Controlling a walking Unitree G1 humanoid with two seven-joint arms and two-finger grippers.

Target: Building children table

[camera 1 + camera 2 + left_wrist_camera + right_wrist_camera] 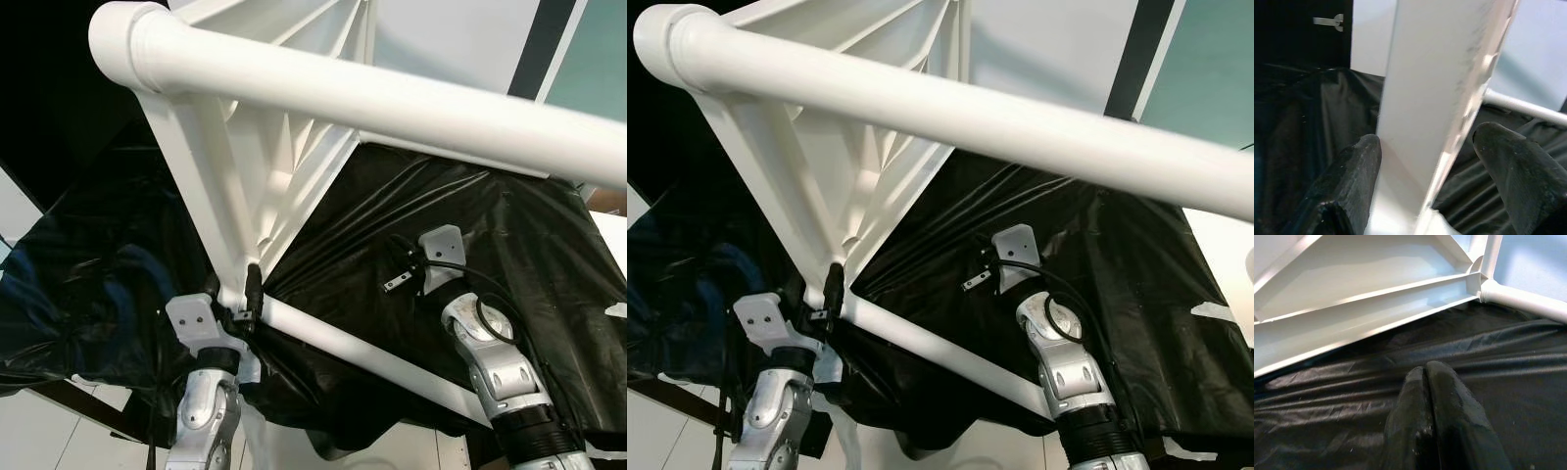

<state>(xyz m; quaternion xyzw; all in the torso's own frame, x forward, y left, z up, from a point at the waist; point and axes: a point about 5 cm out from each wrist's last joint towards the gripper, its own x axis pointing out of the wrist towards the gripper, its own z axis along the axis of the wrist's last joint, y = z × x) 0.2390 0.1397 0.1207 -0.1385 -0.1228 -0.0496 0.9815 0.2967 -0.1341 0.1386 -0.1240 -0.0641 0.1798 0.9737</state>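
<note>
A white plastic children's table [284, 147] stands tilted up on edge, its ribbed underside facing me. One round white leg [392, 103] crosses the top of the view towards me. A second leg [362, 352] runs from the low corner down to the right. My left gripper [250, 294] is at that low corner, open around the table's rim [1435, 98], one black finger [1359, 161] on each side of it. My right gripper [394, 245] is shut on nothing, fingers pressed together [1425, 382] just above the black sheet, apart from the table.
A crinkled black plastic sheet [509, 225] covers the surface under the table. Pale floor [59, 431] shows below its front edge. A white wall with a dark stripe [534, 44] and a teal panel [598, 59] lies behind.
</note>
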